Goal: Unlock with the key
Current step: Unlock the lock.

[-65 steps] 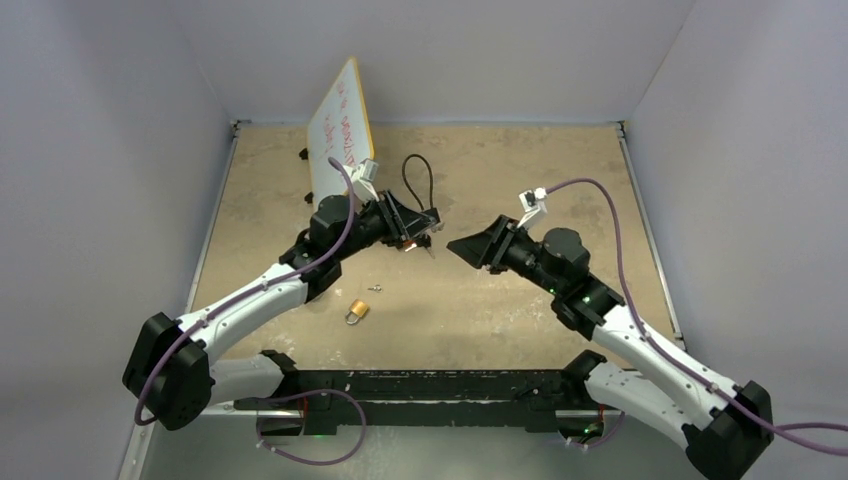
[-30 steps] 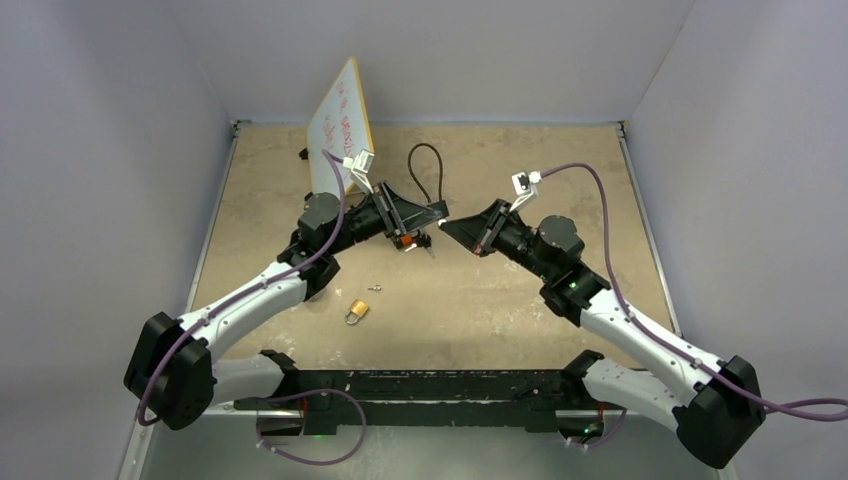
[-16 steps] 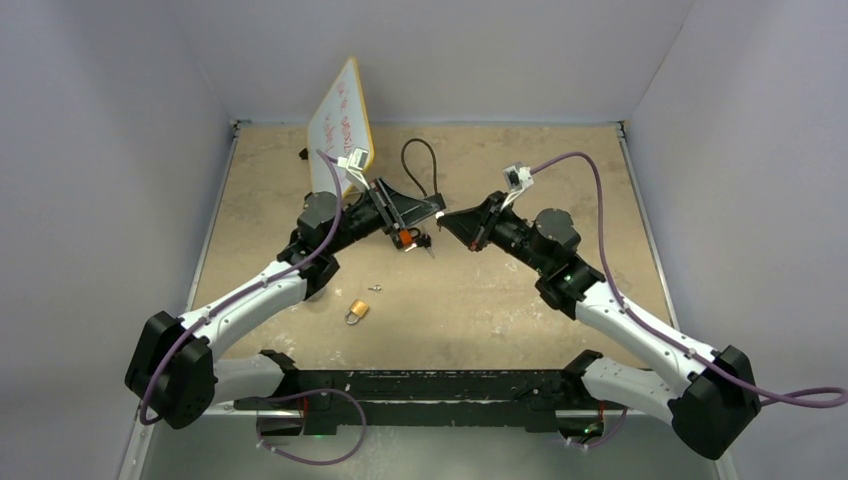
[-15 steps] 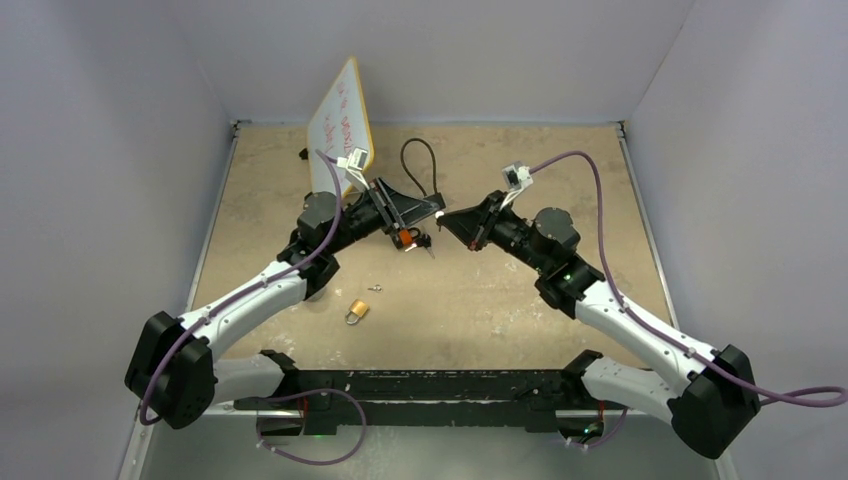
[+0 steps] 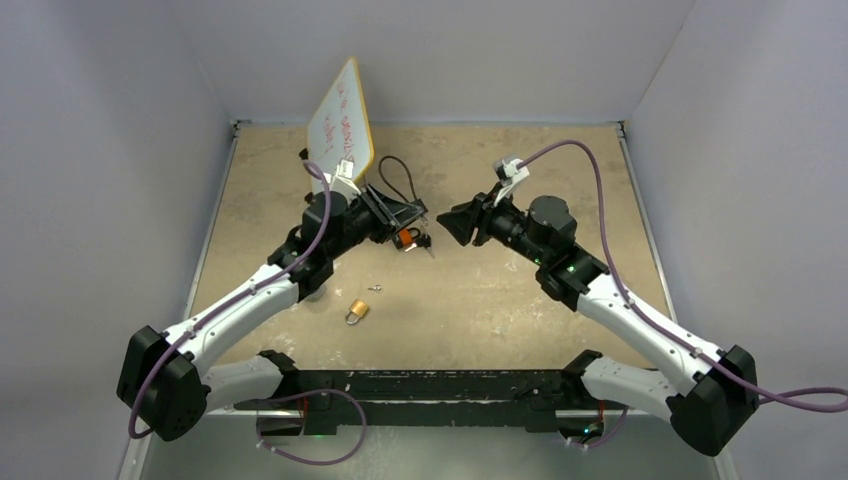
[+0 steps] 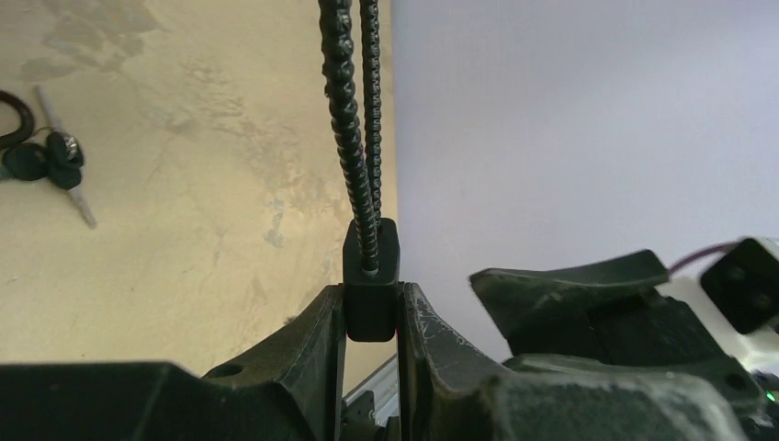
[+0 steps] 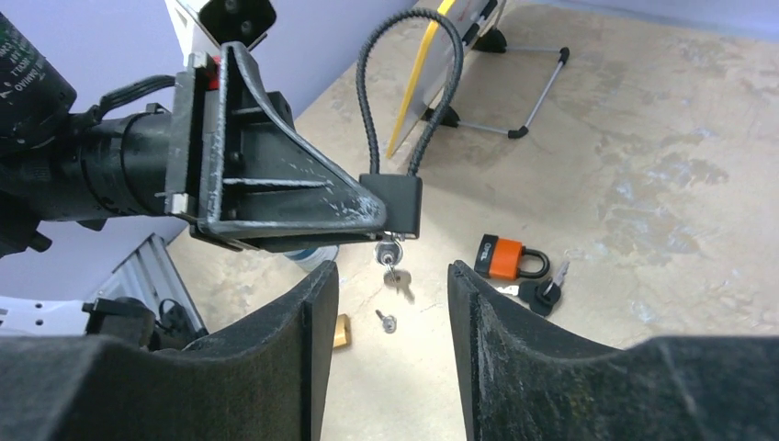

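Note:
My left gripper (image 5: 412,213) is shut on the black body of a cable lock (image 6: 371,276) and holds it above the table, with the cable loop (image 5: 398,180) pointing away. A key (image 7: 391,253) sits in the lock's underside and a second key (image 7: 400,280) dangles from it. My right gripper (image 5: 447,220) is open and empty, facing the lock body (image 7: 393,204) from the right at close range. In the right wrist view the keys hang just beyond the gap between its fingers (image 7: 312,303).
An orange padlock (image 7: 503,258) with black-headed keys (image 7: 542,294) lies on the table under the grippers. A brass padlock (image 5: 357,311) and a small loose key (image 5: 376,289) lie nearer the front. A whiteboard on a stand (image 5: 340,125) is at the back left.
My right gripper rose and closed in on the lock from the right. My left wrist turned and drew slightly left, swinging the cable loop leftward.

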`<action>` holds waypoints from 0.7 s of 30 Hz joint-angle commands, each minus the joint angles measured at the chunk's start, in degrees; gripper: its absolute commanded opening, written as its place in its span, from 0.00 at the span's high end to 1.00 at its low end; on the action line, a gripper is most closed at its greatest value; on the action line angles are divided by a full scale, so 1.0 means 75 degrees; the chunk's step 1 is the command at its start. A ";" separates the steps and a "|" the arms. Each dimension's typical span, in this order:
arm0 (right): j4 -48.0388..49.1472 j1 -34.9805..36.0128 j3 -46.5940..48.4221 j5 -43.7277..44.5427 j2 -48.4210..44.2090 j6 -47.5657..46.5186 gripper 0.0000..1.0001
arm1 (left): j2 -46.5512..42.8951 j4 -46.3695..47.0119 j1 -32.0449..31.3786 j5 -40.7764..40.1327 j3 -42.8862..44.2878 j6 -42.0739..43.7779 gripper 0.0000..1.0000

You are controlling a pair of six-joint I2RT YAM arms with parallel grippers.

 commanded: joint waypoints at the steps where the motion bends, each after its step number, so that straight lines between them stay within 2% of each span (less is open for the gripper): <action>1: -0.0666 0.0221 0.0921 0.0022 0.0333 -0.1008 0.49 | -0.0201 -0.0601 -0.0009 -0.0690 0.0654 -0.0251 1.00; 9: -0.1884 0.1164 0.1939 0.1097 0.1252 -0.2049 0.45 | -0.0261 -0.0994 -0.0006 -0.0924 0.0846 -0.0445 1.00; 11: -0.2048 0.1297 0.2076 0.1259 0.1395 -0.2222 0.48 | -0.0287 -0.1275 -0.0012 -0.0947 0.0870 -0.0460 1.00; 16: -0.2311 0.1586 0.2338 0.1504 0.1694 -0.2652 0.63 | -0.0364 -0.1384 -0.0010 -0.0951 0.0875 -0.0493 1.00; 21: -0.2406 0.1744 0.2550 0.1939 0.1984 -0.2912 0.63 | -0.0420 -0.1406 -0.0010 -0.0949 0.0875 -0.0521 1.00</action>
